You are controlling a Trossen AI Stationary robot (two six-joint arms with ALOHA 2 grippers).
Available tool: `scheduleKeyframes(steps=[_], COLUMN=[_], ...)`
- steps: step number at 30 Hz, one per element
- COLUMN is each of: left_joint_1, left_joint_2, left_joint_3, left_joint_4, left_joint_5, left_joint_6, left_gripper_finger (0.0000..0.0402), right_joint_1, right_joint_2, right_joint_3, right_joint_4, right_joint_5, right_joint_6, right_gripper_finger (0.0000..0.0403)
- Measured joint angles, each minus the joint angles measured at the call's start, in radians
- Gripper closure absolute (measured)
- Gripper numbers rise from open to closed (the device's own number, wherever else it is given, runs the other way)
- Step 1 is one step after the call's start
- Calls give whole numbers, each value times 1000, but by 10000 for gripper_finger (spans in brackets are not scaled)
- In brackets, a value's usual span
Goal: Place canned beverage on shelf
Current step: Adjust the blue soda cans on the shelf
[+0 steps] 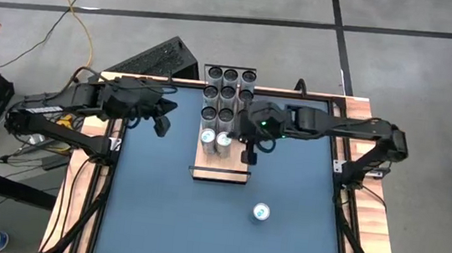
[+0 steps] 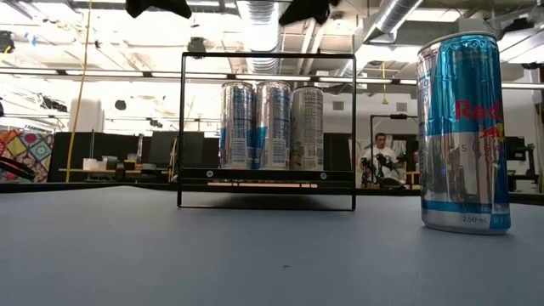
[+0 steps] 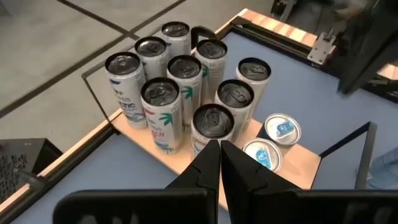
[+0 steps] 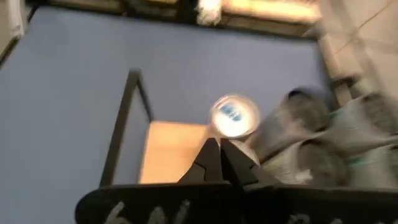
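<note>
From here I see the shelf (image 1: 222,156) standing on the blue table (image 1: 158,212), its far end packed with dark-topped cans (image 1: 229,93) and two blue-topped cans (image 1: 215,138) just behind the bare near end. One loose can (image 1: 261,212) stands upright on the table, well apart from the shelf, off its near end toward my right arm's side. My right gripper (image 1: 248,157) hovers over the shelf's right edge beside the blue-topped cans, fingers pressed together, pinching nothing. My left gripper (image 1: 160,127) hangs off the shelf's left side, fingers likewise pressed together and empty.
</note>
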Motion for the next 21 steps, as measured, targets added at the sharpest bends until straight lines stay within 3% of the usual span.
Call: scheduleKeyframes(steps=[5, 12, 21], left_joint_1=[0, 0, 0], left_joint_2=[7, 18, 18], left_joint_3=[0, 0, 0], left_joint_4=[-1, -9, -20], left_joint_5=[-1, -1, -2], left_joint_6=[-2, -2, 13], left_gripper_finger=[401, 401, 401], right_joint_1=[-3, -6, -8], right_joint_2=[29, 58, 97], right_joint_3=[-62, -70, -65], right_joint_4=[98, 84, 50], right_joint_5=[-87, -199, -196], right_joint_6=[31, 70, 52], right_gripper_finger=[403, 403, 403])
